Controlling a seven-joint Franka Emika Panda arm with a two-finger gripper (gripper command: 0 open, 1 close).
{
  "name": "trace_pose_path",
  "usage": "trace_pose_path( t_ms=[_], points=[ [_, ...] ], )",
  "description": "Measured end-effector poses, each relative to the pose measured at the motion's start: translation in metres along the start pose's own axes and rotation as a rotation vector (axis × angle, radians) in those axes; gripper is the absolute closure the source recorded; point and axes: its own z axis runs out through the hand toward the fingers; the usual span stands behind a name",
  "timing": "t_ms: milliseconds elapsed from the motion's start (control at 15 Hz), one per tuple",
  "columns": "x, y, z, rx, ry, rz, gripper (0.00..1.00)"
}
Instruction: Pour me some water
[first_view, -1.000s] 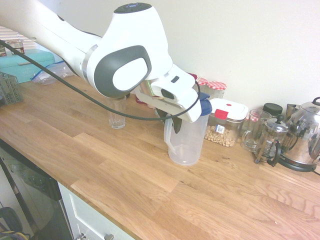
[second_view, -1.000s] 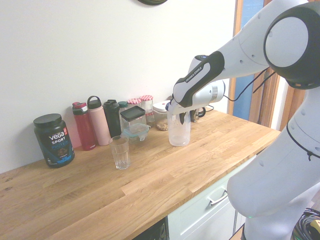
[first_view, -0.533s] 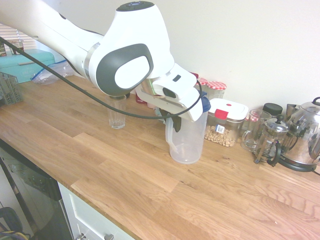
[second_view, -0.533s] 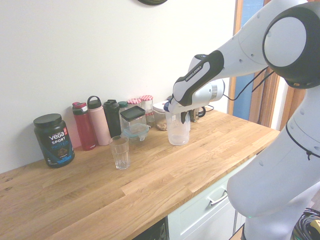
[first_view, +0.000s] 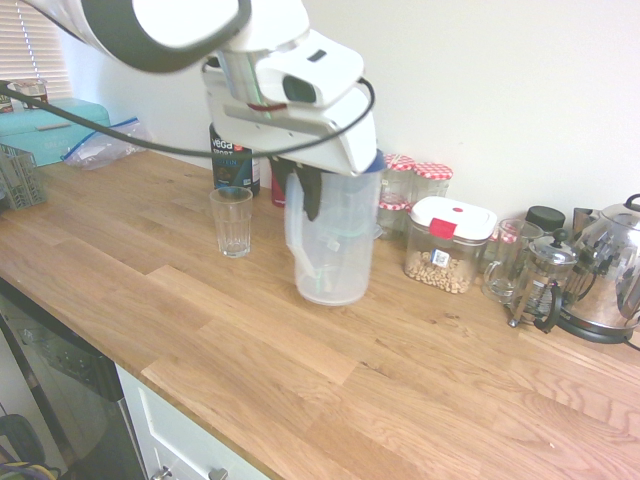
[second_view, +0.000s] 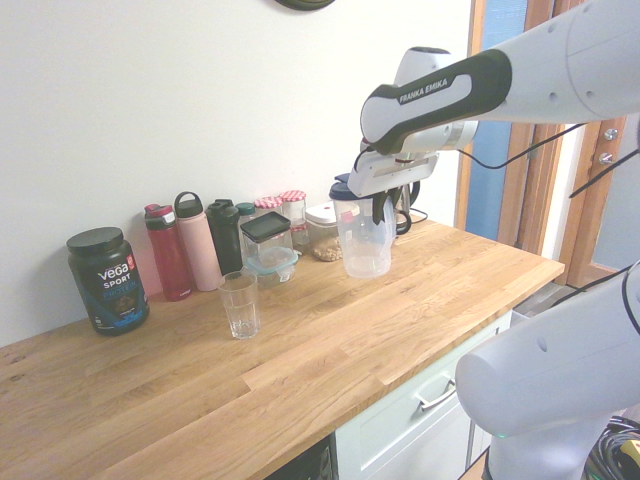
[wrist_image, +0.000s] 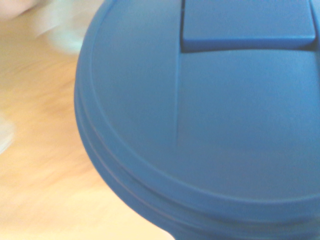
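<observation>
Right, the tool (first_view: 305, 190) is pinching the handle of the clear plastic jug with a blue lid (first_view: 330, 240), which hangs upright just clear of the wooden bench (first_view: 300, 370). The empty ribbed drinking glass (first_view: 231, 222) stands on the bench, well off to one side of the jug, near the black protein tub (second_view: 108, 279). The blue lid (wrist_image: 210, 125) fills the wrist view. To do the carry well: keep the jug level, travel toward the glass, stop with the spout just over its rim, then tip slowly. Jug looks nearly empty; contents hard to tell.
</observation>
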Motion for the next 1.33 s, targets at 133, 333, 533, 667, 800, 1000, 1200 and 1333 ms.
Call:
trace_pose_path(
  t_ms=[133, 333, 533, 667, 800, 1000, 1200, 1333],
  points=[
    [-0.016, -0.021, -0.012, -0.006, -0.044, -0.122, 1.0],
    [-0.02, -0.062, -0.006, -0.026, -0.12, -0.287, 1.0],
    [-0.008, -0.119, 0.004, -0.096, -0.2, -0.436, 1.0],
    [-0.005, -0.149, 0.013, -0.16, -0.232, -0.539, 1.0],
    [-0.013, -0.171, 0.019, -0.211, -0.25, -0.649, 1.0],
    [-0.032, -0.193, 0.023, -0.306, -0.258, -0.812, 1.0],
    [-0.041, -0.207, 0.04, -0.451, -0.24, -0.94, 1.0],
    [-0.042, -0.22, 0.051, -0.516, -0.239, -0.986, 1.0]
  ],
)
